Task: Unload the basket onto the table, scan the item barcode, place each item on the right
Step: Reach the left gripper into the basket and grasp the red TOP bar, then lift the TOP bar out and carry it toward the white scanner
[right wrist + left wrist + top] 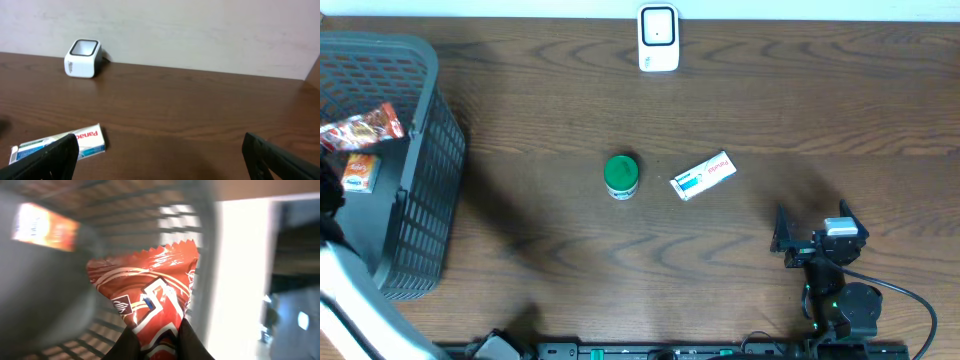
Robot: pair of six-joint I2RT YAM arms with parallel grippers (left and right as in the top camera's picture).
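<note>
A mock shop checkout on a robot test bench.
A white barcode scanner stands at the top centre of a wood-grain table, a grey shopping basket with a red snack packet is at the left edge, a green-lidded jar and a small box sit mid-frame, and a black robot arm with cables occupies the lower right.

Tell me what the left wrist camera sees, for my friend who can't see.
The left tool is shut on a shiny red snack packet, pinching its bottom end. Behind it is the blurry gray basket wall, with an orange packet at the upper left.
</note>
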